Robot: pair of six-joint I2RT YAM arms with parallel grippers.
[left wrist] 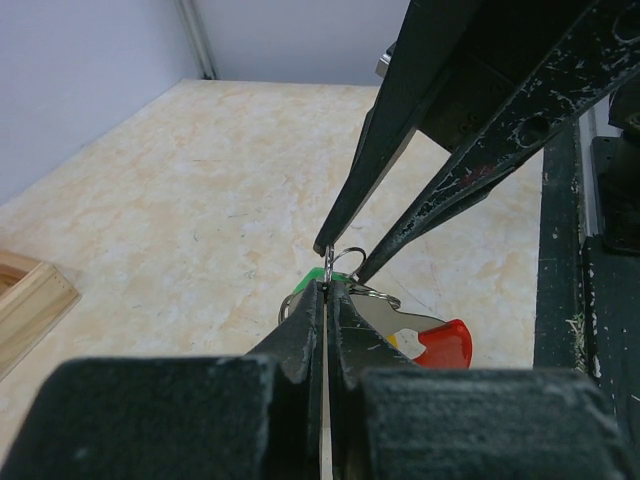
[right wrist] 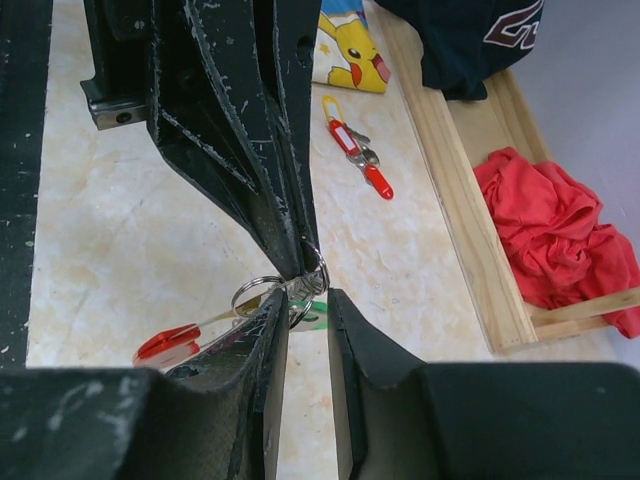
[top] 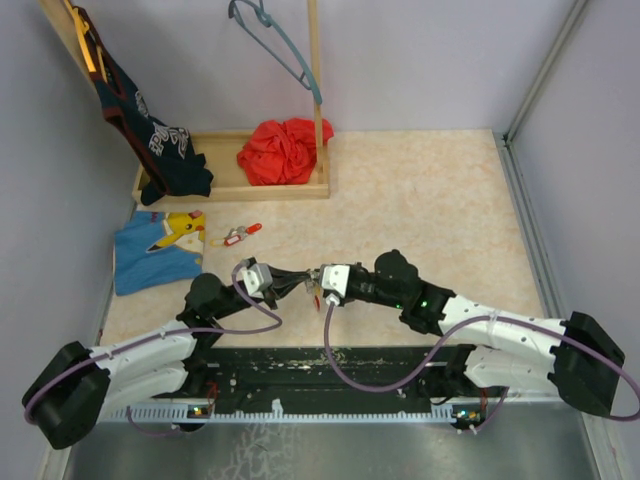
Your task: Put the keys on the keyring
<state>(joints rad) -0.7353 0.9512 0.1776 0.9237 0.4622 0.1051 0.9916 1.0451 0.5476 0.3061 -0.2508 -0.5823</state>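
Note:
My left gripper (left wrist: 328,286) is shut on a thin metal keyring (left wrist: 347,258) and holds it above the table. A red-headed key (left wrist: 446,345) and a green tag (left wrist: 311,277) hang from the ring. My right gripper (right wrist: 305,298) is open, its tips on either side of the keyring (right wrist: 316,272) where the left fingers (right wrist: 270,190) pinch it. The ring rests against the tip of its left finger. In the top view both grippers (top: 306,284) (top: 316,292) meet tip to tip at the table's near middle. A second bunch of keys (top: 243,233) with a red tag lies further back.
A blue cloth with a yellow cartoon print (top: 160,250) lies at the left. Behind it a wooden rack base (top: 230,190) holds a dark shirt (top: 165,150) and a red cloth (top: 285,150). A hanger (top: 280,40) hangs above. A black base plate (top: 330,365) lines the near edge.

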